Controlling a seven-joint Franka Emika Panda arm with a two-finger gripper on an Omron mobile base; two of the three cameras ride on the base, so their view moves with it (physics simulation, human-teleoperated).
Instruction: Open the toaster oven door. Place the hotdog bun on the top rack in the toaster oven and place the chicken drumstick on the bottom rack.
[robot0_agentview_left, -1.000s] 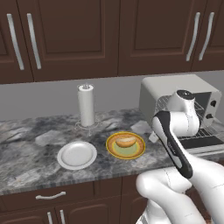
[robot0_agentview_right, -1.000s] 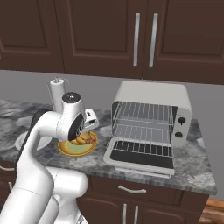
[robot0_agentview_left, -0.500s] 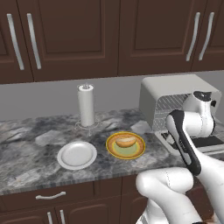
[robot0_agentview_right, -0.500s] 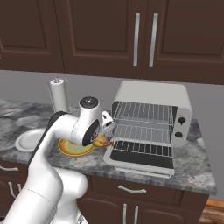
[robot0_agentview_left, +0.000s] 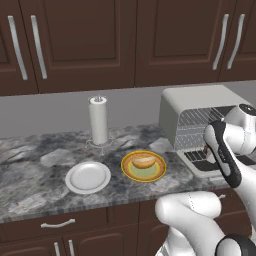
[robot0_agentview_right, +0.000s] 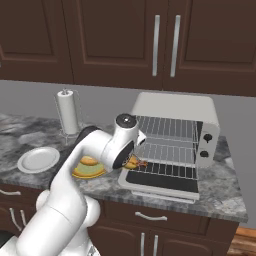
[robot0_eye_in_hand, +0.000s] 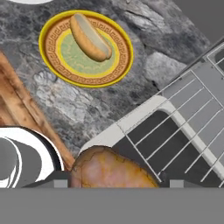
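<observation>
The grey marbled stone bench (robot0_agentview_left: 30, 185) sits under dark brown wooden cupboards (robot0_agentview_left: 75, 40); fingers (robot0_eye_in_hand: 61, 183) grip the golden-brown chicken drumstick (robot0_eye_in_hand: 111, 170).

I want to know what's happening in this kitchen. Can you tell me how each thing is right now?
toaster oven door: open, folded down flat.
top rack: bare.
bottom rack: bare.
hotdog bun: lying on the yellow plate.
chicken drumstick: held in the gripper, over the open door.
white plate: bare.
paper towel roll: standing upright.
</observation>
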